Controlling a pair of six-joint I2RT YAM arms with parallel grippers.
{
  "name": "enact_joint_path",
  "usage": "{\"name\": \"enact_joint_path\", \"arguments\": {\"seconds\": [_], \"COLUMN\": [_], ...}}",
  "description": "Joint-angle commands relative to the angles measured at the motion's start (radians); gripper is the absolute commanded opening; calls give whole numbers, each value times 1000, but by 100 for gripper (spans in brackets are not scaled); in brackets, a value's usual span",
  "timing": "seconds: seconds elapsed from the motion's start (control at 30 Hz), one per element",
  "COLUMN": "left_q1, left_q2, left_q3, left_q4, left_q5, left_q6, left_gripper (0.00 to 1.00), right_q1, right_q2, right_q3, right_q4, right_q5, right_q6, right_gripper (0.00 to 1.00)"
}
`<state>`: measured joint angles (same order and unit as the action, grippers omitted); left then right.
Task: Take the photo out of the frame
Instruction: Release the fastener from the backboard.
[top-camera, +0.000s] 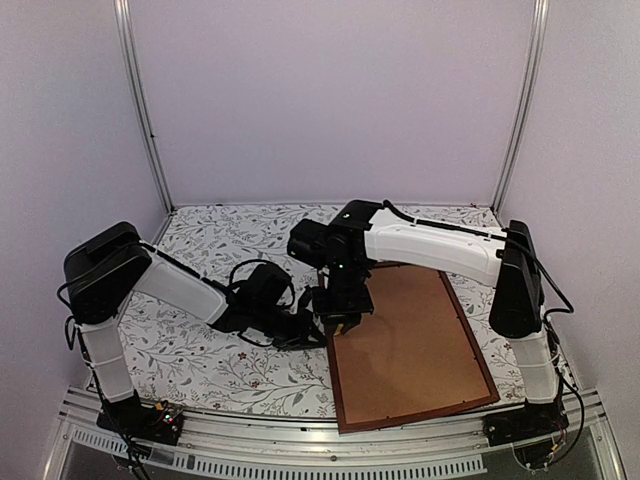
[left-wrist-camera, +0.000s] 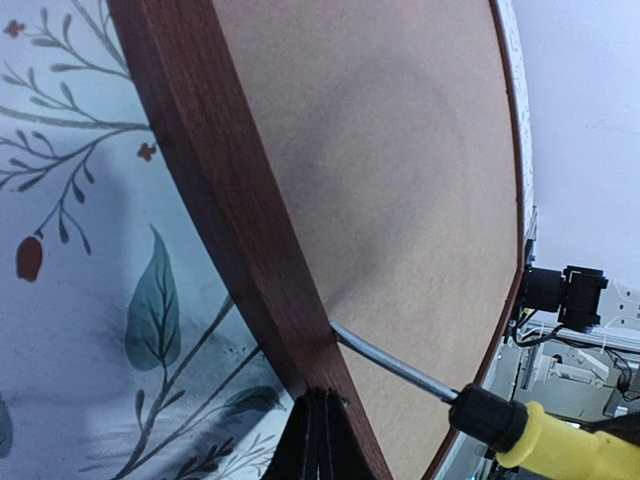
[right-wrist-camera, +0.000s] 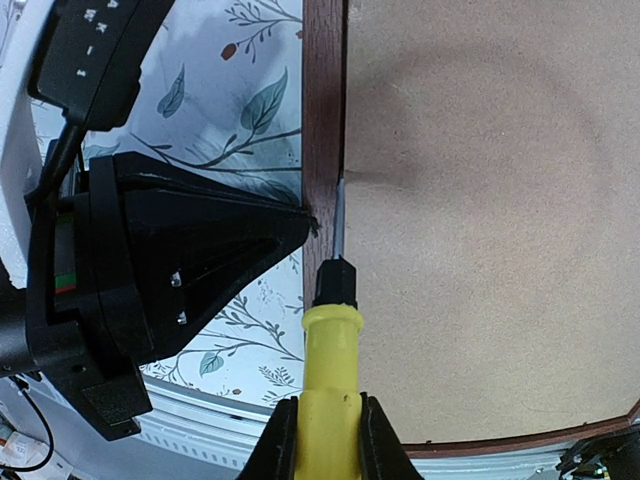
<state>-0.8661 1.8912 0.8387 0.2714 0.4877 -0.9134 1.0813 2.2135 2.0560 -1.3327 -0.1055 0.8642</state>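
The frame (top-camera: 420, 413) is laid on the table (top-camera: 200, 350), backing board (right-wrist-camera: 480, 200) uppermost. The left gripper (left-wrist-camera: 318, 435), pinched together and empty, is set against the outer side of the frame's left rail. The right gripper (right-wrist-camera: 328, 430) is clamped on a screwdriver (right-wrist-camera: 328, 350), whose tip is placed at that rail's inner edge.

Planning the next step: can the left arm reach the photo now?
Probably not: no photo shows; the backing board fills the frame, and the left gripper is shut at the frame's outer edge.
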Motion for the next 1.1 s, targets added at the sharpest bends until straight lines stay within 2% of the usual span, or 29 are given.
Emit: {"name": "enact_joint_path", "arguments": {"seconds": [0.0, 0.63, 1.07], "left_q1": [-53, -83, -80], "left_q2": [20, 42, -23], "left_q3": [53, 160, 166], "left_q4": [80, -52, -155], "left_q5": [16, -31, -67], "left_q6": [26, 34, 36], "left_gripper": [2, 3, 3], "right_q1": [89, 108, 69], "right_q2": [87, 47, -210], "right_q3": [24, 47, -226], "right_q4": [443, 439, 437], "right_q5": [-278, -273, -130], "right_q6": [-83, -170, -209], "right_gripper": [0, 0, 0]}}
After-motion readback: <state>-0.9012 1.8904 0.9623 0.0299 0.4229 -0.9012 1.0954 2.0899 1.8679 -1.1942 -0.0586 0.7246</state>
